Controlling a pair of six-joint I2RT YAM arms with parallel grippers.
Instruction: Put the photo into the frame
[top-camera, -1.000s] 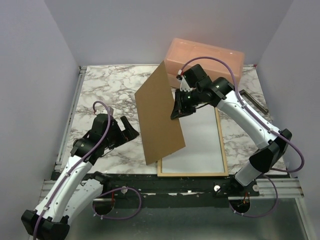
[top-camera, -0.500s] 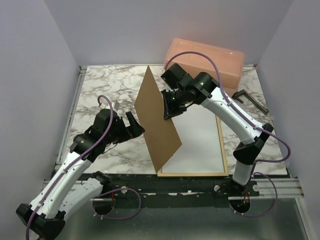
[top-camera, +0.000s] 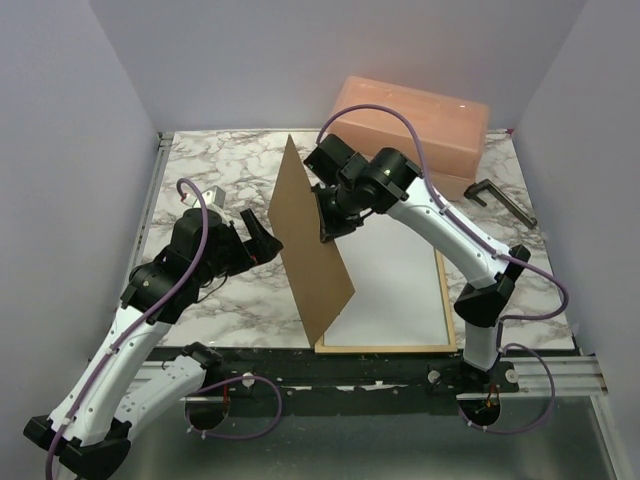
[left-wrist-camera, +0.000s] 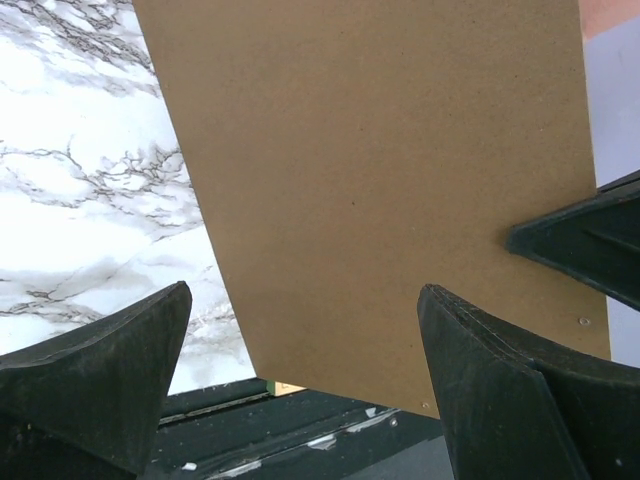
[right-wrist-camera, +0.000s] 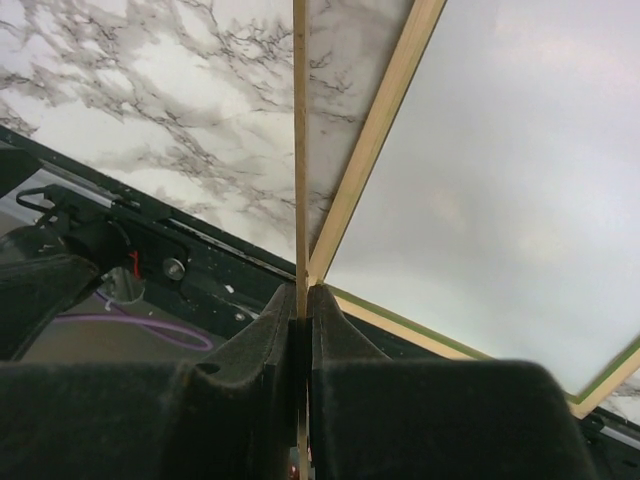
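Pale-wood frame (top-camera: 400, 348), green-edged, flat, right pincer (right-wrist-camera: 303, 296) clamping hardboard (top-camera: 305, 240)

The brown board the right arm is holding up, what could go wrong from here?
1. The right gripper pinches the brown board only at one thin edge, so it may twist or slip.
2. Its lower corner stands near the frame; if dropped, it could knock the frame or the photo askew.
3. The open left gripper is close and could bump it.
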